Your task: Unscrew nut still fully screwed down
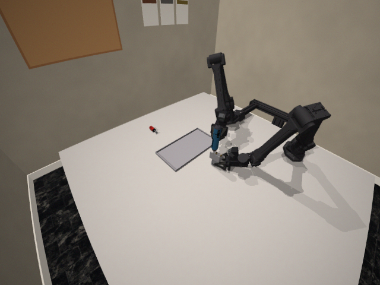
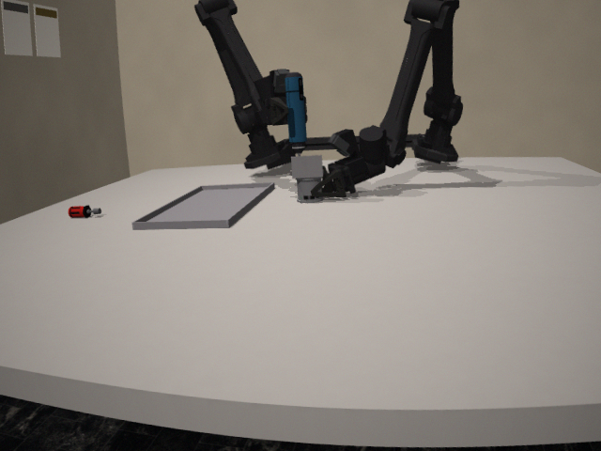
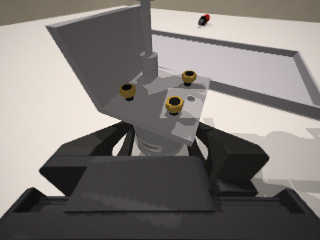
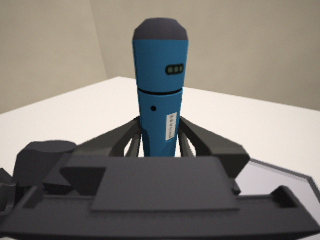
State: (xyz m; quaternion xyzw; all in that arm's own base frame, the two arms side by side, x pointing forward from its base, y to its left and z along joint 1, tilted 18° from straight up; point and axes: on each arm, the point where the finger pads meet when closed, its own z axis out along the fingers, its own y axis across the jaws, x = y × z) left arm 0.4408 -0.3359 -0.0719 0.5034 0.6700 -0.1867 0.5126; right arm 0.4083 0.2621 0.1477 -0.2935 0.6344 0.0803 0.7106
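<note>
The grey joint module (image 1: 212,160) (image 2: 305,186) (image 3: 150,145) stands upright on the table with the grey bracket (image 2: 306,165) (image 3: 107,55) on top. My left gripper (image 1: 224,159) (image 2: 332,183) (image 3: 160,119) lies low, shut on the module's body from the side. My right gripper (image 1: 219,131) (image 2: 281,104) (image 4: 159,120) is shut on the blue nut driver (image 1: 216,138) (image 2: 295,109) (image 4: 161,85) and holds it upright. The driver's tip (image 3: 148,62) rests on the rear stud and hides what is under it. Three gold nuts (image 3: 127,90) (image 3: 189,76) (image 3: 174,103) show on the other studs.
A flat grey tray (image 1: 165,161) (image 2: 179,225) (image 3: 240,45) lies just beside the module. A small red tool (image 1: 152,129) (image 2: 79,211) (image 3: 204,20) lies beyond the tray. Both arm bases stand at the table's back edge.
</note>
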